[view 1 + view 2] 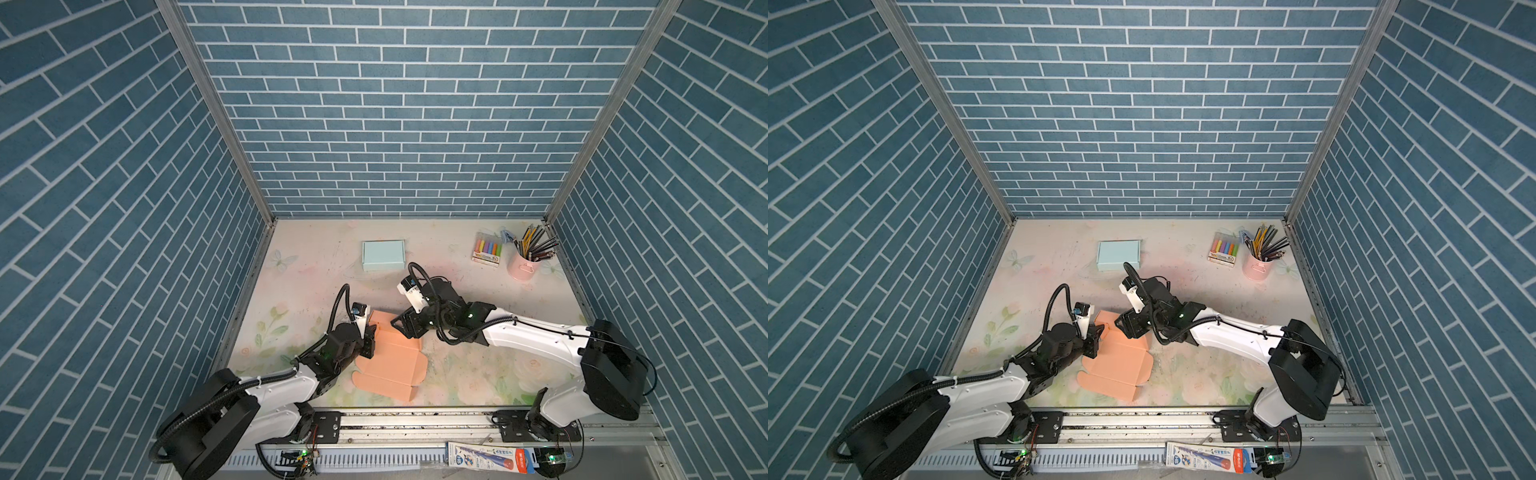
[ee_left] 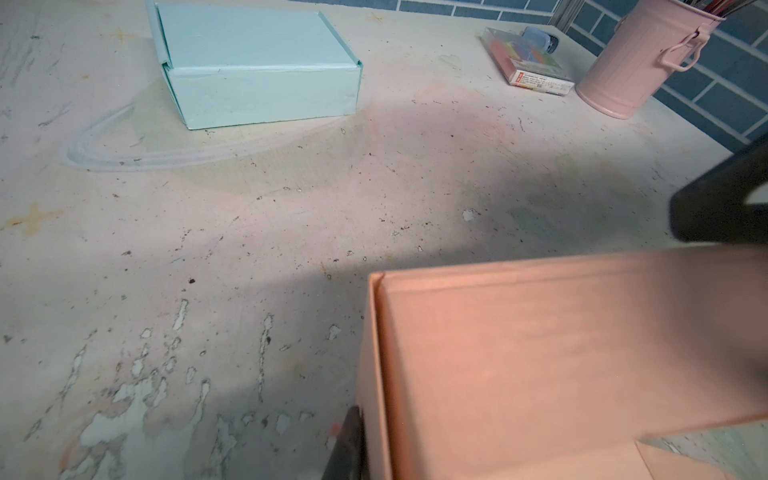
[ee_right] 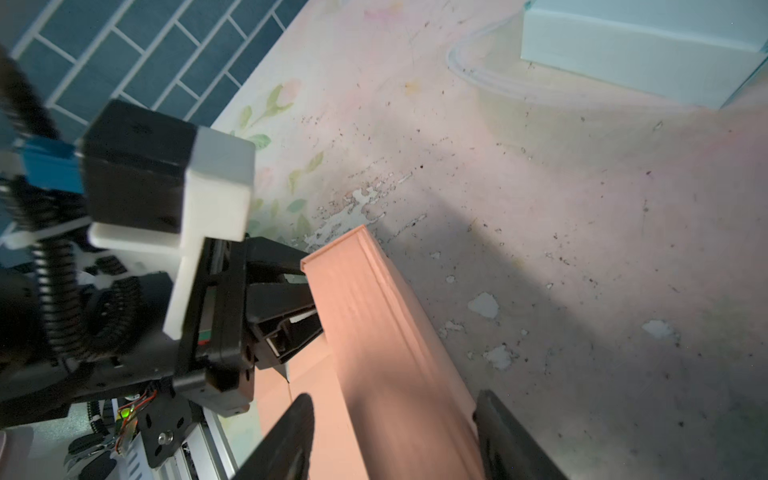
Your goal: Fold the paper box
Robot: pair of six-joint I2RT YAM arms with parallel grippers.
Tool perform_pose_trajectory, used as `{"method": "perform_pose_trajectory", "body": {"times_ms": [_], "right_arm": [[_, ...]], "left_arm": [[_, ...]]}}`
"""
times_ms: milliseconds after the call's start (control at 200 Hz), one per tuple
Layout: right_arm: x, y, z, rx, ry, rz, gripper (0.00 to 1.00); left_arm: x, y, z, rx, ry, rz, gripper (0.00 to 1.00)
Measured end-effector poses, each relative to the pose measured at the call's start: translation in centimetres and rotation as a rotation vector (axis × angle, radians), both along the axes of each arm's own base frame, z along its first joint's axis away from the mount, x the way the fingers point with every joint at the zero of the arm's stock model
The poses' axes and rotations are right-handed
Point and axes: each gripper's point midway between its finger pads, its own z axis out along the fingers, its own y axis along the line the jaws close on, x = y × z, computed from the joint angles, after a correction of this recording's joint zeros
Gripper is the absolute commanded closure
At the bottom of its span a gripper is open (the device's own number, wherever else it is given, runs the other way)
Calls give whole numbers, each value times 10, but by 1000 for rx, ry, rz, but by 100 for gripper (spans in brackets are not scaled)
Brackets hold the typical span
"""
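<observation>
**Left gripper** [image 3: 312, 311]: the jaws are nearly together. The tips sit at one end of the raised wall of the box [image 1: 395, 365]. In the left wrist view one finger [image 2: 348, 440] lies against the outer face of that wall, and the other finger is hidden behind the card. Whether the wall is pinched cannot be told.

**Right gripper** [image 3: 395, 397]: the jaws are wide apart. They straddle the same wall near its other end, one finger on each side. A strip of flat card shows between one finger and the wall, so nothing is clamped.

**Box:** orange card, lying on the table [image 1: 316, 274] near its front edge, between the two arms and slightly left of centre.
- Most panels and the near flaps lie flat and unfolded.
- Only the far wall stands up, and its top edge is doubled over.
- The two grippers face each other along this wall.

**Surroundings:**
- A closed blue box [image 1: 383, 255] rests toward the back of the table, well apart from the orange card.
- A marker pack [image 1: 487, 249] lies at the back right.
- A pink cup [image 1: 521, 266] full of pencils stands just beside the pack, in the back right corner.
- The table surface is floral and visibly worn, with chipped patches near the box.
</observation>
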Motion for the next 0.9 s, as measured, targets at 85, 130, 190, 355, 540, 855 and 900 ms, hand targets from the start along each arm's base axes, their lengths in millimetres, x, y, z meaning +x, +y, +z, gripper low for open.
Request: {"method": "perform_pose_trajectory", "body": {"times_ms": [85, 130, 190, 355, 540, 855, 900], "right_arm": [[-1, 1, -10, -16, 20, 8, 37], [-2, 2, -14, -23, 29, 12, 38], [-4, 3, -19, -29, 45, 22, 39], [-10, 7, -21, -13, 70, 53, 39], [-23, 4, -27, 11, 98, 81, 39], [-37, 4, -23, 74, 133, 93, 39], [-37, 5, -23, 78, 137, 91, 40]], "left_arm": [[1, -2, 0, 6, -12, 1, 85], [1, -2, 0, 10, -17, 3, 85], [2, -2, 0, 14, -22, 4, 86], [4, 1, 0, 24, -32, 21, 86], [7, 0, -1, 24, -40, 27, 87], [7, -1, -1, 24, -42, 23, 86], [7, -1, -1, 24, -42, 23, 86]]}}
